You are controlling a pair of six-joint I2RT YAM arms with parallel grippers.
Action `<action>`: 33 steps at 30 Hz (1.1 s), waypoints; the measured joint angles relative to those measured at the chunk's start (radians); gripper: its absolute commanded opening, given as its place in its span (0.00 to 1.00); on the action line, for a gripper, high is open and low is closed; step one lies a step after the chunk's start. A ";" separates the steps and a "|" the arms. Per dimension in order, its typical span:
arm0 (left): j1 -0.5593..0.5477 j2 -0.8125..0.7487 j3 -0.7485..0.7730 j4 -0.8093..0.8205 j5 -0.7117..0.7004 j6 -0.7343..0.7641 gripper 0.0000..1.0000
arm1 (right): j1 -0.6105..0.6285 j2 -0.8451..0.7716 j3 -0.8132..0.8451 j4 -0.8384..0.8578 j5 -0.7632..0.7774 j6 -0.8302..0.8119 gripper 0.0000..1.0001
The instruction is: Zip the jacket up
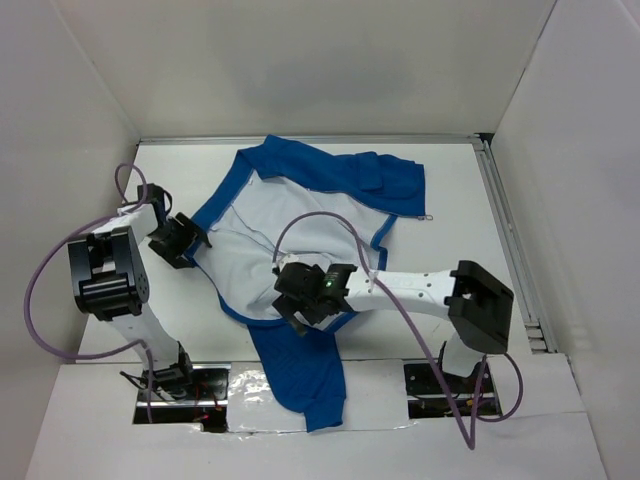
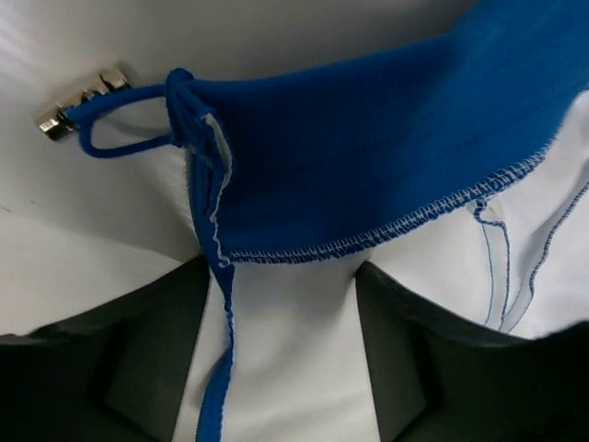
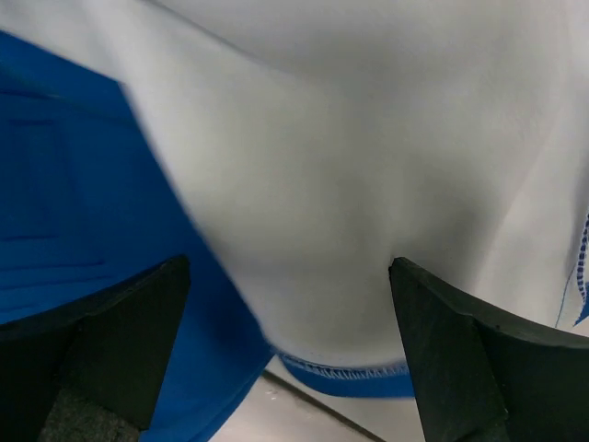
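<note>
The blue jacket [image 1: 330, 175] lies open on the white table, white lining up, with one blue sleeve [image 1: 305, 380] trailing over the near edge. My left gripper [image 1: 192, 240] is at the jacket's left edge. In the left wrist view its jaws [image 2: 281, 276] stand partly apart, with the lining and blue hem [image 2: 368, 147] between them. My right gripper [image 1: 297, 305] is low over the lining's near edge. In the right wrist view it [image 3: 290, 276] is open, straddling white lining [image 3: 322, 166] and the blue hem.
A small metal end [image 2: 78, 106] on a blue cord loop lies on the table beyond the left gripper. A metal zip pull [image 1: 428, 216] sticks out at the jacket's right side. White walls close in the table, with a rail [image 1: 510, 240] along the right.
</note>
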 measured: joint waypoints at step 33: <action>-0.419 0.540 1.152 -0.024 0.076 0.042 0.99 | -1.136 0.030 -0.041 0.202 -0.823 0.183 0.89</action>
